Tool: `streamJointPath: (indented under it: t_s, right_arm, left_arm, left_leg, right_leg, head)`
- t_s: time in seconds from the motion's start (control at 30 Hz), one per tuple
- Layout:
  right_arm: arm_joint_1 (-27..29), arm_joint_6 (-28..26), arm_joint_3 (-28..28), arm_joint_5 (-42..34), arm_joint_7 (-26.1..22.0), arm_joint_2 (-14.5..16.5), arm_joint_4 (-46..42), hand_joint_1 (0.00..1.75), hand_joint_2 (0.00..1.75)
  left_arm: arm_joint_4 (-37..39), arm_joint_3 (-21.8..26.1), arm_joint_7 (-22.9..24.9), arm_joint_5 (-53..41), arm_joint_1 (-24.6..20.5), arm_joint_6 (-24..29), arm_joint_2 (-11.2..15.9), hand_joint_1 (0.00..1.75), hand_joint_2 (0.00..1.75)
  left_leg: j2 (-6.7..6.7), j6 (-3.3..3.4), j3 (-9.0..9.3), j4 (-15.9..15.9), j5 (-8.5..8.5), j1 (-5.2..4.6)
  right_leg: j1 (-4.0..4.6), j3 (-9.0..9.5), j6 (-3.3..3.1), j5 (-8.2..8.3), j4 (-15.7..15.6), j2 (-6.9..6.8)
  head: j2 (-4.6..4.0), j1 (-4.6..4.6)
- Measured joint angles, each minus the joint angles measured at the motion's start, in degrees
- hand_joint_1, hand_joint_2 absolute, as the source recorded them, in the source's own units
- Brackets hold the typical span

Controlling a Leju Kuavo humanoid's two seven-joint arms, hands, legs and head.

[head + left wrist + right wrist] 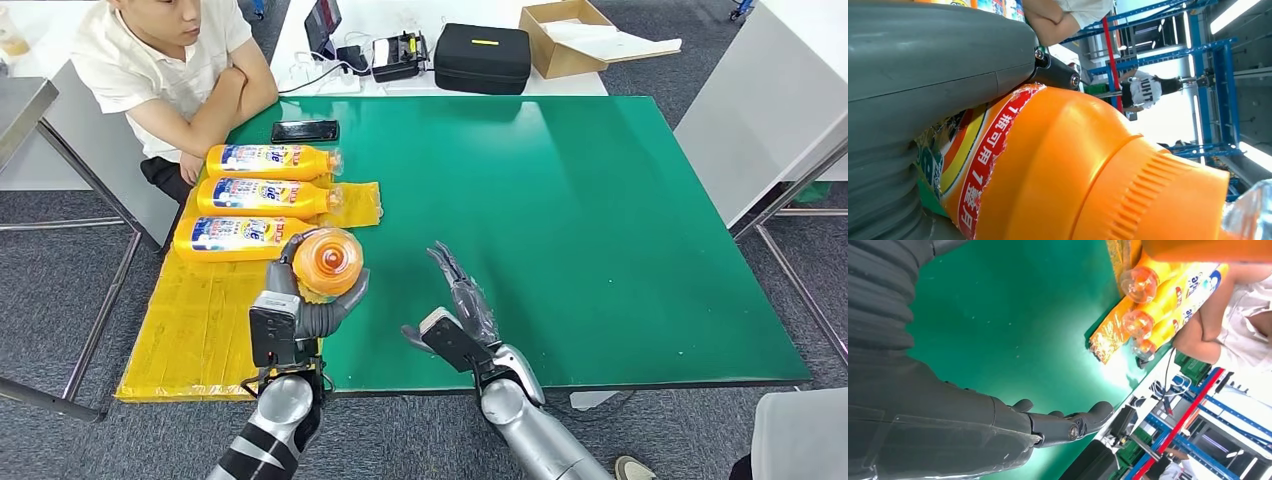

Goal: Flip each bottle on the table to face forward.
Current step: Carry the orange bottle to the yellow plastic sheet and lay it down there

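Orange bottle (326, 262) is gripped round its body by the left hand (300, 305), at seven o'clock of the table (600, 250); smooth, likely slippery plastic. The right hand (465, 310) is spread empty.

Our head view looks forward and down over green tabletop (560, 200). Our left wrist view sits close against held orange bottle (1073, 175). Right wrist view, turned sideways, shares tabletop and lying bottles (1168, 300).
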Motion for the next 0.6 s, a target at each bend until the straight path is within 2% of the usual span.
streamJointPath:
  t_s: [0.07,0.13,0.2,0.3,0.37,0.43,0.53,0.6]
  right_arm:
    - [0.0,-0.1,-0.2,0.4,0.0,0.0,0.0,0.00,1.75]
    - [0.1,-0.3,-0.5,1.6,0.0,0.0,0.0,0.00,1.75]
    - [0.1,-0.6,-1.2,3.0,0.0,0.0,-0.1,0.00,1.75]
    - [0.6,-0.9,-3.5,4.3,0.0,0.1,-0.7,0.00,1.75]
    - [1.3,-0.7,-5.1,4.9,0.0,0.2,-1.4,0.00,1.75]
    - [2.0,-0.3,-6.5,5.5,-0.1,0.4,-2.1,0.00,1.75]
    - [3.1,0.6,-8.3,6.4,-0.3,0.8,-3.3,0.00,1.75]
    - [3.8,1.1,-9.5,6.8,-0.4,1.0,-4.1,0.00,1.75]
  left_arm:
    - [0.5,0.0,0.5,-2.8,-0.2,1.3,0.2,1.75,1.75]
    - [1.0,0.4,3.6,-12.9,-0.4,3.7,0.2,1.75,1.75]
    - [1.6,2.5,9.6,-31.9,-0.6,5.2,0.1,1.75,1.75]
    - [3.8,8.2,19.1,-69.1,-1.1,5.6,0.4,1.75,1.75]
    - [5.6,11.0,23.0,-84.6,-1.6,5.5,0.9,1.75,1.75]
    - [7.7,12.3,27.1,-87.2,-2.4,4.0,1.4,1.75,1.75]
    - [11.9,12.6,35.1,-83.3,-4.6,-0.9,2.6,1.75,1.75]
    - [14.9,12.7,38.7,-83.1,-6.2,-2.9,3.7,1.75,1.75]
  left_leg:
    - [0.00,0.00,0.00,0.0,0.00,0.00]
    - [0.00,0.00,-0.01,0.0,0.00,0.00]
    - [0.01,0.00,-0.01,0.0,0.00,0.00]
    - [0.03,0.00,0.00,0.0,0.00,0.00]
    - [0.02,0.00,0.00,0.0,0.01,0.00]
    - [0.02,-0.01,0.00,0.0,0.01,0.00]
    - [0.02,-0.01,0.00,0.0,0.01,0.00]
    - [0.01,-0.01,0.00,0.0,0.02,0.02]
  right_leg:
    - [0.00,0.00,0.00,0.00,0.0,0.00]
    - [0.00,0.01,0.00,0.00,0.0,0.00]
    - [0.00,0.01,0.00,0.00,0.0,0.00]
    - [0.00,0.00,0.00,0.00,0.0,0.00]
    - [0.00,0.00,0.00,0.00,0.0,0.00]
    - [0.01,0.00,0.00,0.00,0.0,0.00]
    - [0.02,0.00,0.00,0.00,0.0,0.00]
    - [0.02,0.00,0.00,0.00,0.0,0.00]
  head:
    - [0.00,0.00]
    - [0.00,0.00]
    - [0.00,0.00]
    - [0.00,0.00]
    - [0.00,0.00]
    - [0.00,0.01]
    - [0.00,0.01]
    - [0.00,0.01]
